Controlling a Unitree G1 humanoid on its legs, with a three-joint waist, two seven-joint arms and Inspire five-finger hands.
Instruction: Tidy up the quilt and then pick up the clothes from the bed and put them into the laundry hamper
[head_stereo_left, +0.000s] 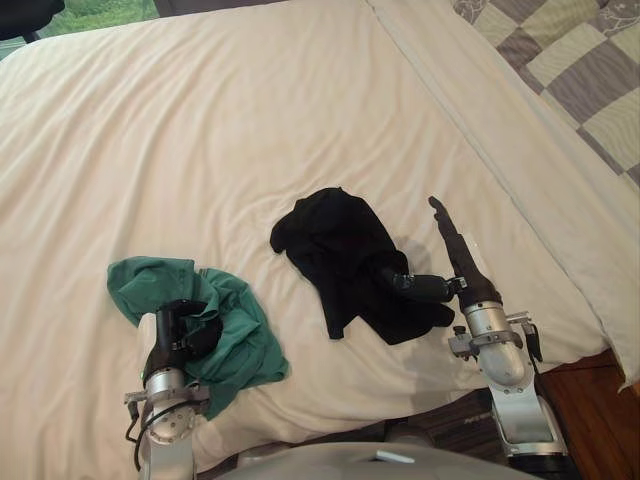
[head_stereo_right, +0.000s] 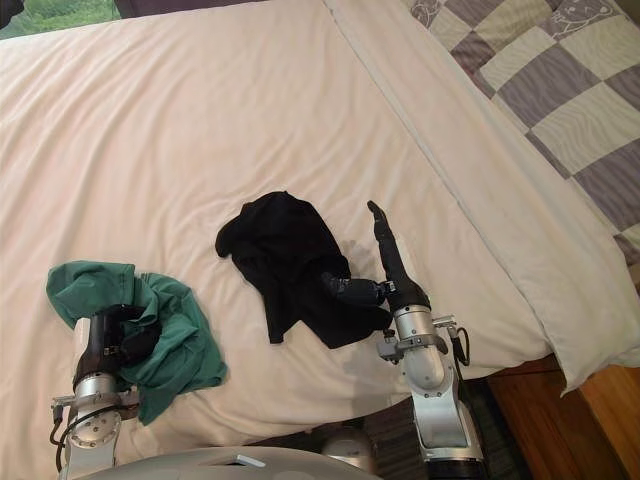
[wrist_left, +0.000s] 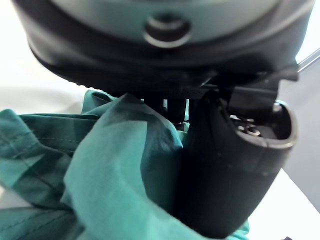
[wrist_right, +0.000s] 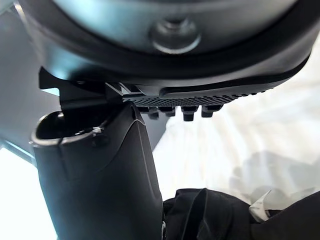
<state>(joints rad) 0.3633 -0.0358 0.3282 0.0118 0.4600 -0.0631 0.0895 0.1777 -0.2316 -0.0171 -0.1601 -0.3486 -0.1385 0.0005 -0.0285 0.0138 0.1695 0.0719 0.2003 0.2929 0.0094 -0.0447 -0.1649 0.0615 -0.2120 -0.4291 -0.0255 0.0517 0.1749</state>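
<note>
The green garment (head_stereo_left: 240, 340) lies bunched at the near left of the bed, and your left hand (head_stereo_left: 186, 330) has its fingers curled into it; the left wrist view shows cloth pressed between thumb and fingers, so that grip looks sound. The black garment (head_stereo_left: 335, 250) lies crumpled at the near middle, well apart from the green one and not yet held. Your right hand (head_stereo_left: 462, 265) stands just right of it with fingers straight and pointing to the far side, thumb spread left so that its tip rests on or just over the black cloth's near right edge. The step in hand, as I judge it, is taking this 2nd piece. Bring the right hand left and down over the thickest fold, not the thin near tail, then curl fingers and thumb together so that you gather several layers. Press lightly: the cream sheet (head_stereo_left: 200, 130) beneath is soft and wrinkles easily, and a deep scoop could pinch it along with the garment. Lift a little first and check that nothing pale rises with the black cloth. Keep the left hand closed meanwhile, since the green garment's loose end hangs toward the near edge and may slide off. The patchwork quilt (head_stereo_left: 575, 60) lies at the far right, well clear of both hands. Carry both pieces to the hamper only once each hangs free.
</note>
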